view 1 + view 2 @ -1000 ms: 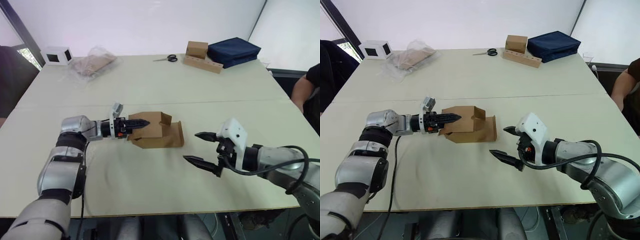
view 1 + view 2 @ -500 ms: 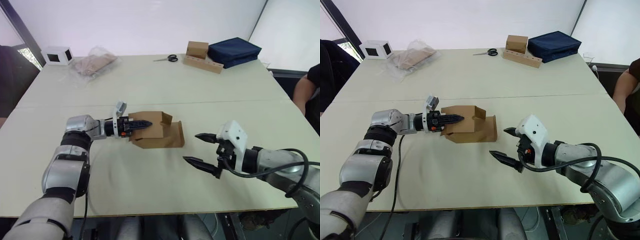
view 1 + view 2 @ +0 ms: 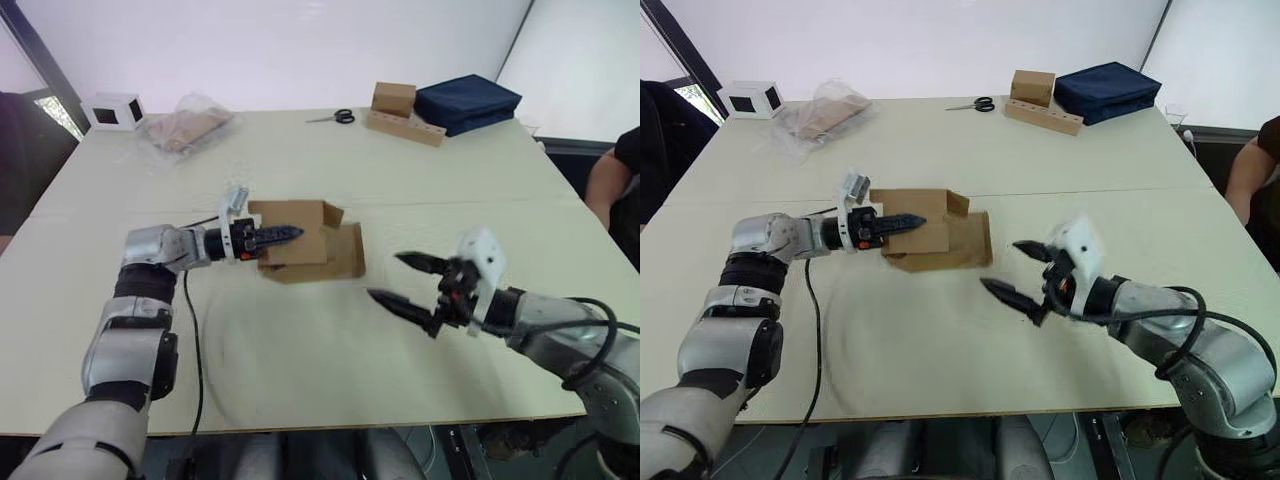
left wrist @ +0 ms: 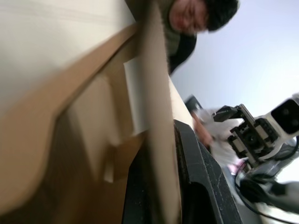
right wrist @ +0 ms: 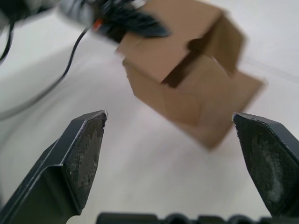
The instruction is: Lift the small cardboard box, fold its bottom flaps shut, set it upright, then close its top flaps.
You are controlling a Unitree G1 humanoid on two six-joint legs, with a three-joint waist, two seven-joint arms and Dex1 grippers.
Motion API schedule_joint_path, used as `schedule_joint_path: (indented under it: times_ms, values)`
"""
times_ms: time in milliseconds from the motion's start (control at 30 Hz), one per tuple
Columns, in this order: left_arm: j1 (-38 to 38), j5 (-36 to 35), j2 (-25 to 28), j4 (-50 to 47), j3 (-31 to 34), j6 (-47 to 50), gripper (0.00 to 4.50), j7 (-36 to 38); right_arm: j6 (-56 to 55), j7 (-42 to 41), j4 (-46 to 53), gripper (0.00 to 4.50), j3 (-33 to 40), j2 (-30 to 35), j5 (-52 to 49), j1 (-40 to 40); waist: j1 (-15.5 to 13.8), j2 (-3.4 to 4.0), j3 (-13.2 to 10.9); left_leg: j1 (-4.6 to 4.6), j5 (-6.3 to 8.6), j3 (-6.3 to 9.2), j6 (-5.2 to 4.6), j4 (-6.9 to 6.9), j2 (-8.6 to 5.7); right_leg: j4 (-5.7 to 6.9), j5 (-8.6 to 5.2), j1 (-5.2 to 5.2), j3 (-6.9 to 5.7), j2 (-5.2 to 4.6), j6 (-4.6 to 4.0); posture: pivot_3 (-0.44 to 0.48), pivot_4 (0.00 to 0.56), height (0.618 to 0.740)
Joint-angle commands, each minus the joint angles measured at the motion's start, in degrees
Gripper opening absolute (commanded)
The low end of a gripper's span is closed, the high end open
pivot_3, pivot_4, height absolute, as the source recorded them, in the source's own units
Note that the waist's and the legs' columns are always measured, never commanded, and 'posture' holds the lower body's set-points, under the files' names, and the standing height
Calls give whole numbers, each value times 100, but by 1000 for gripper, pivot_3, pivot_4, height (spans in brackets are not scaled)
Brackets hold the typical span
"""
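The left gripper (image 3: pixel 285 234), fingers pinched on one wall, has just raised the small plain brown cardboard box (image 3: pixel 305 245) off the pale surface (image 3: pixel 300 340). The right gripper (image 3: pixel 405 281), fingers spread wide and empty, has edged closer; bottom flaps come next.

Lab or office room: large pale table (image 3: pixel 420 170), plain white walls, scissors (image 3: pixel 334 117), seated onlookers at edges.

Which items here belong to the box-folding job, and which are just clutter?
In the job: small cardboard box, left gripper clamped on its panel, right gripper open nearby.

Lying about: white box, plastic bag, scissors, wooden block, blue bag.
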State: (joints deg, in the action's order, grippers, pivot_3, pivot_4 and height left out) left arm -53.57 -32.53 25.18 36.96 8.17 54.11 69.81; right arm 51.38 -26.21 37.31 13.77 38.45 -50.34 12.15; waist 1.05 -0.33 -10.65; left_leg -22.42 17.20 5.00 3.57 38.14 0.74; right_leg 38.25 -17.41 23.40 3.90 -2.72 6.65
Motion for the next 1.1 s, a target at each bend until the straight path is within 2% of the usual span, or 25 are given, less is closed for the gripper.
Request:
schedule_joint_path:
  times_ms: [33, 167, 300, 433, 567, 733, 1100]
  values:
    - [40, -179, 197, -1076, 86, -508, 35, 250, -363, 466, -493, 4500, 546, -429, -286, 676, 7, 2, 1, 0, -1, 0, 1, 0, 1, -1, 0, 0, 0, 2, 0, 0, 150, 740]
    - [-250, -52, 450, -1580, -130, -955, 35, 546, -701, 1224, -1235, 4500, 741, -1273, -642, 1801, 39, 4, -1, 1, -5, -3, 10, -2, 1, 2, 0, 2, 1, 2, 0, 0, 150, 740]
    - [-499, -25, 613, -1670, -271, -1276, 35, 777, -761, 1291, -1440, 4500, 684, -1657, -968, 2338, 15, 8, 0, 0, -10, -2, 18, -10, 1, 6, 1, 8, 1, 3, -2, 0, 150, 740]
    - [-744, -95, 665, -1566, -278, -1403, 0, 919, -778, 1130, -1439, 3416, 621, -1677, -1243, 2600, 19, 8, -1, -2, -9, -8, 16, -8, -2, -1, 2, 6, 2, -2, -2, 0, 150, 740]
    - [-765, -139, 682, -1633, -272, -1423, 0, 998, -891, 1148, -1427, 1858, 594, -1639, -1241, 2775, 47, 9, -1, -1, -4, -6, 6, -7, -1, 3, 2, 7, 1, 2, -2, 0, 150, 740]
    - [-633, -271, 677, -1938, -259, -1287, 0, 1034, -871, 1164, -1303, 154, 339, -1684, -1249, 2884, 155, 9, -1, -2, -3, -4, 5, -8, -1, 3, 1, 7, 1, 2, -2, 0, 150, 740]
    - [-411, -582, 664, -2508, -210, -982, 0, 892, -854, 999, -1393, 62, -292, -1627, -920, 2789, 240, 9, -1, -2, -4, -2, 7, -10, 0, 3, 1, 10, 2, 3, -2, 0, 150, 740]
